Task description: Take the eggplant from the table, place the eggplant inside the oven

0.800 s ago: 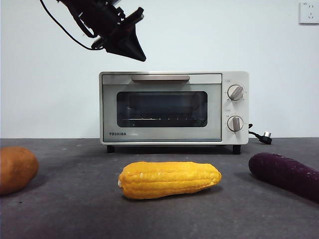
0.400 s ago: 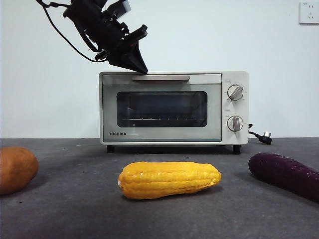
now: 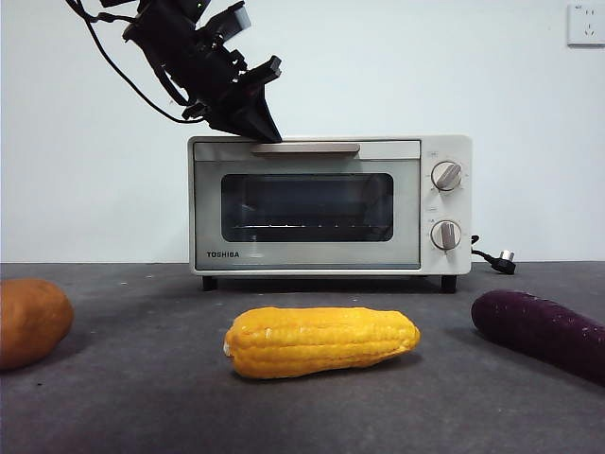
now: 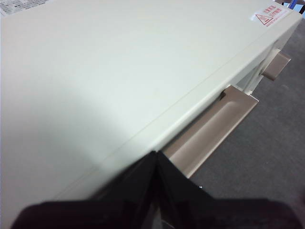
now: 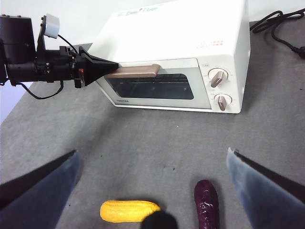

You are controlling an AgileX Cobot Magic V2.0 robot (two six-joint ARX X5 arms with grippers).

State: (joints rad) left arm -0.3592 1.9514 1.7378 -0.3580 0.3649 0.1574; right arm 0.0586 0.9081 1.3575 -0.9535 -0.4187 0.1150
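The dark-purple eggplant (image 3: 544,331) lies on the table (image 3: 142,397) at the front right, seen also in the right wrist view (image 5: 207,205). The cream oven (image 3: 331,203) stands at the back with its door closed. My left gripper (image 3: 268,132) is shut, and its tip rests at the left end of the beige door handle (image 3: 304,148). The left wrist view shows the jaws meeting in a point (image 4: 156,153) at the oven's top front edge beside the handle (image 4: 209,133). My right gripper (image 5: 152,151) hangs open high above the table, with the eggplant below it.
A yellow corn cob (image 3: 321,340) lies in the front middle of the table. An orange-brown lump (image 3: 33,322) sits at the left edge. The oven's cable and plug (image 3: 501,257) lie to its right, and a wall socket (image 3: 586,24) is high at the right.
My left gripper has come down and slightly right from above the oven until its tip is at the left end of the handle. Nothing else has moved.
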